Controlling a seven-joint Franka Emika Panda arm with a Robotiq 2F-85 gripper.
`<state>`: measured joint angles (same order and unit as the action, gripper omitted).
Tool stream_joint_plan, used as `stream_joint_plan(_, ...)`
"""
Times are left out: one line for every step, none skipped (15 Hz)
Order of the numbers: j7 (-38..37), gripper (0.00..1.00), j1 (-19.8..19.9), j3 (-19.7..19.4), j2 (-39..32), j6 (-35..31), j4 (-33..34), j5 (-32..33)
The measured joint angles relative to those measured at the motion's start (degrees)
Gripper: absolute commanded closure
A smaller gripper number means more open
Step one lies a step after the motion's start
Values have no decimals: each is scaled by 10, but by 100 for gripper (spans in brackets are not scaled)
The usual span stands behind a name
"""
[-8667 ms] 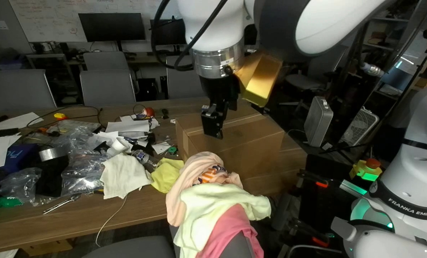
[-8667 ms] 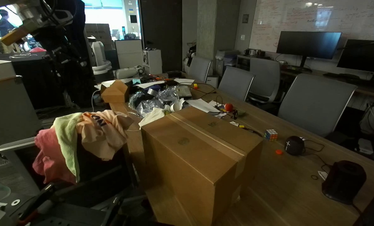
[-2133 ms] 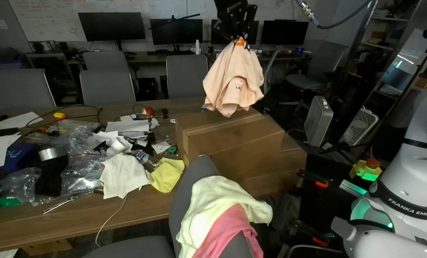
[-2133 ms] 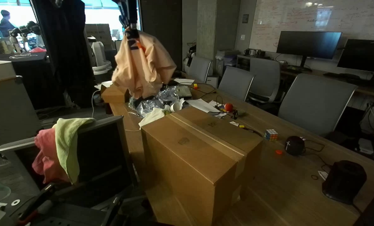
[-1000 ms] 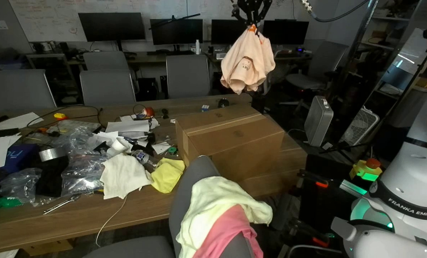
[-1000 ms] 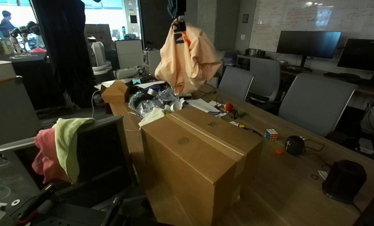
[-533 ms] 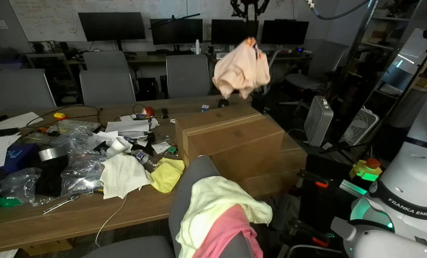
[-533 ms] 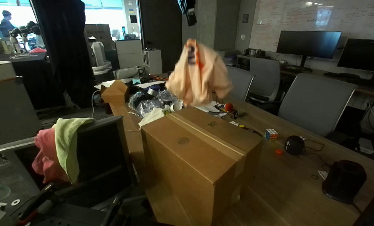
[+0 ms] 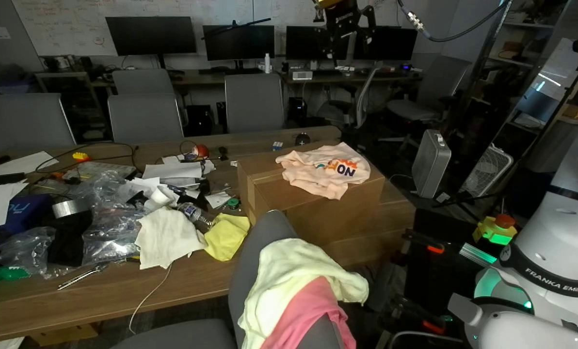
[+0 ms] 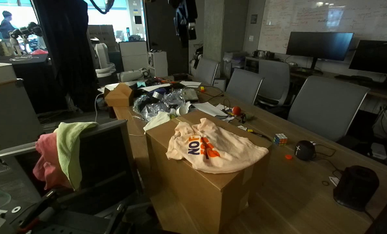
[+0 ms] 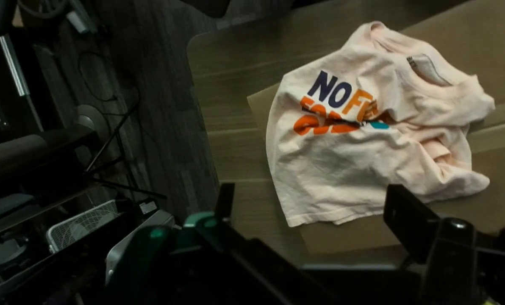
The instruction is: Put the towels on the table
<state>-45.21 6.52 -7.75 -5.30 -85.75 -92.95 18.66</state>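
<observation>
Peach shirt (image 11: 354,156): lay spread and wrinkled on top of the cardboard box (image 10: 187,185), one margin drooping slightly over the box's upper edge on the chair side.
Shirt's long axis: ran left to right across the box top in both exterior views; in the wrist view the outline was nearly as broad as long, so an axis could not be fixed there.
Shirt's heading: collar (image 11: 426,87) pointed to the upper right of the wrist view, hem (image 11: 337,215) to the lower left.
Shirt's print: lettering (image 11: 339,99) read left to right in the wrist view, sloping down; the same lettering (image 9: 342,167) stood upside down in an exterior view, and the lettering (image 10: 195,146) read from bottom to top in an exterior view.
Yellow-green cloth (image 10: 68,149): hung over the back of the grey chair (image 9: 250,271), long axis upright, narrowed end pointing down.
Pink cloth (image 10: 49,159): draped on the same chair back, touching the yellow-green cloth, lower end down.
Gripper (image 11: 309,199): fingers stood spread wide, above the shirt and well apart from it.
Wooden desk (image 9: 197,280): bore the box; a cream cloth (image 9: 168,237) and a small yellow cloth (image 9: 227,236) lay on it side by side, the yellow one nearer the box.
</observation>
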Motion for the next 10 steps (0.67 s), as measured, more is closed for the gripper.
stream_joint_plan(21,0,-2,4,3,4,-12,-1)
stream_joint_plan(41,0,-6,8,9,9,-26,-1)
stream_joint_plan(59,0,-12,14,15,13,-41,-1)
stream_joint_plan(75,0,-18,21,23,20,-56,-1)
stream_joint_plan(89,1,-26,31,30,27,-70,-1)
stream_joint_plan(100,0,-35,41,37,36,-84,-1)
stream_joint_plan(109,0,-45,53,44,44,-97,-1)
stream_joint_plan(117,0,-56,65,49,52,-109,0)
stream_joint_plan(124,0,-67,78,53,62,-119,0)
stream_joint_plan(129,0,-80,91,55,72,-128,0)
